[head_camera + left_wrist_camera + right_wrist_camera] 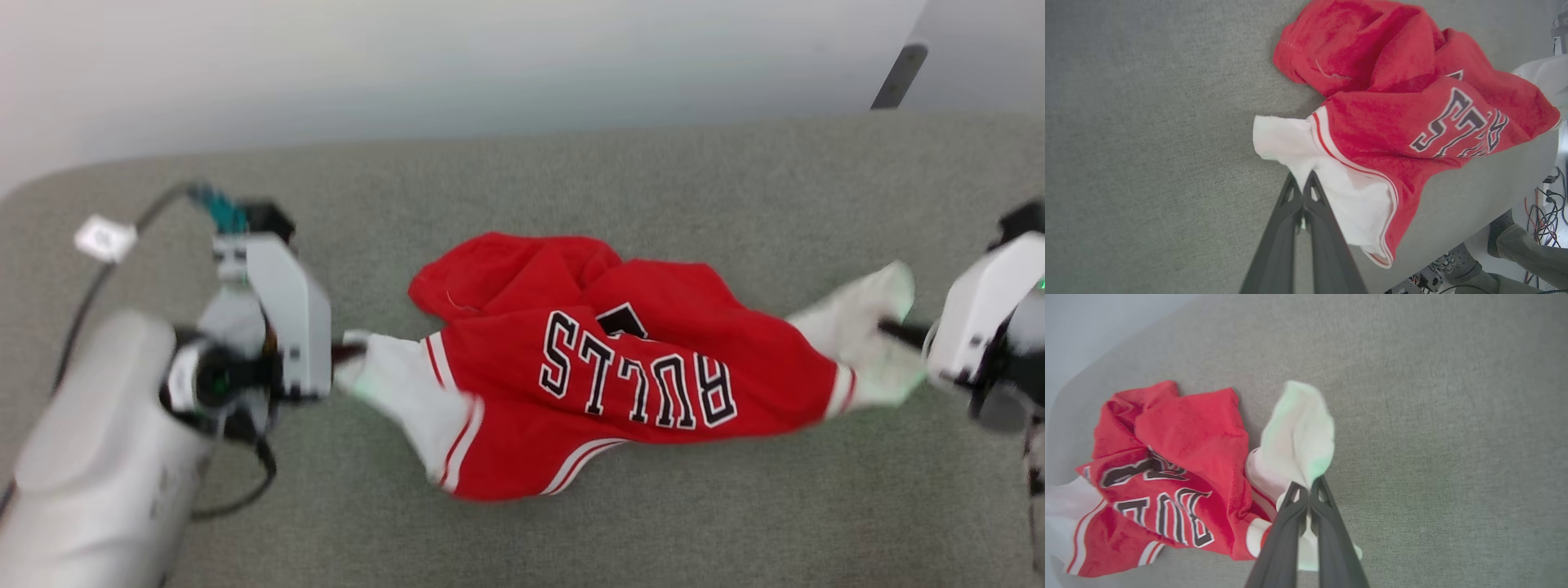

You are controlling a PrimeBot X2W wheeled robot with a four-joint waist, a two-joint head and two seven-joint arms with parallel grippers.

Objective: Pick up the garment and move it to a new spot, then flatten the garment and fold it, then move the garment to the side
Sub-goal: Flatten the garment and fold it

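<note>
A: Closest to us, down at the left, is a big pale arm. What is beside it?

B: I see a black cable that curls up past it. A small white tag is attached to the cable, above the grey table.

A: What is at the end of the arm?

B: That is the left gripper. Its two dark fingers are pressed tight together. They pinch the edge of a white sleeve.

A: Whose sleeve is it?

B: It belongs to the garment, which is a red shirt. The shirt lies in the middle of the table, between the two grippers.

A: Is it flat?

B: No. The red part is bunched up and folded over itself. I can read "BULLS" in black letters with white edges. The word is upside down from the head camera, and that picture is a bit blurry.

A: And what is on the right?

B: The other white sleeve sticks out that way, and the right gripper has it. The right wrist camera shows those fingers closed on the white cloth with no gap between them.

A: So the shirt is held at both ends?

B: Yes, there is one sleeve in each gripper, and the red body lies on the table between them. A pale wall runs behind the table.
</note>
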